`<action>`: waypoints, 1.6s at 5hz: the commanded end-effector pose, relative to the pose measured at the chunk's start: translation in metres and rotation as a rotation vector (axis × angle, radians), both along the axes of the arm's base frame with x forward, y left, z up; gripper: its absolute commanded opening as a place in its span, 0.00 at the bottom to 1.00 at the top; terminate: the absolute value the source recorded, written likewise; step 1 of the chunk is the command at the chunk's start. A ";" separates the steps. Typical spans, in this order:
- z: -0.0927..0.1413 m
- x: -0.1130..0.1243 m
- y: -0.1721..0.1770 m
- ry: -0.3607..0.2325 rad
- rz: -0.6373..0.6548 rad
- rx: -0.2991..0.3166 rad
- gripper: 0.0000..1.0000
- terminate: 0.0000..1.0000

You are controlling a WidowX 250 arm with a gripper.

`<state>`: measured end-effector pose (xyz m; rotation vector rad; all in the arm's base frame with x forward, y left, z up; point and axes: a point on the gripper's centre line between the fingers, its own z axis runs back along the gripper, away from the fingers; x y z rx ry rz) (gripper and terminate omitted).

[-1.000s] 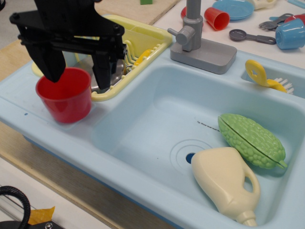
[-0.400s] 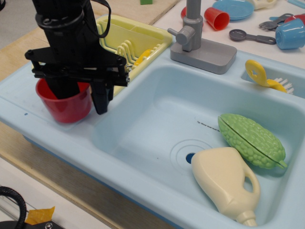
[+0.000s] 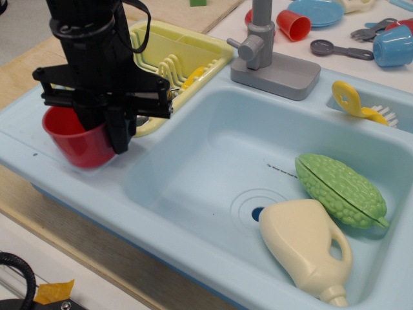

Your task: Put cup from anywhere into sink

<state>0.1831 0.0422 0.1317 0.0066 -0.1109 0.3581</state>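
readable text: none; light blue plastic toy sink (image 3: 193,161): one thin line of small dark print on the basin floor, near the green bumpy plastic gourd (image 3: 340,189), too small to read; other items: no labels seen

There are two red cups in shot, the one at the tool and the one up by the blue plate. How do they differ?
The red cup at the tool stands upright on the sink ledge; the far red cup lies tipped on the counter beside the blue plate. The near one looks larger, though it is also closer. The tool straddles the near cup's wall; the far one is untouched. Both are plain red and handleless.
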 end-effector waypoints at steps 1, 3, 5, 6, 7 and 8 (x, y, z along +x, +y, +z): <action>0.028 0.010 -0.012 -0.033 -0.042 0.033 0.00 0.00; 0.043 0.041 -0.064 -0.135 -0.142 0.000 0.00 0.00; 0.017 0.058 -0.097 -0.109 -0.229 -0.138 1.00 0.00; 0.017 0.058 -0.097 -0.109 -0.229 -0.138 1.00 0.00; 0.017 0.058 -0.097 -0.109 -0.229 -0.138 1.00 0.00; 0.017 0.058 -0.097 -0.109 -0.229 -0.138 1.00 1.00</action>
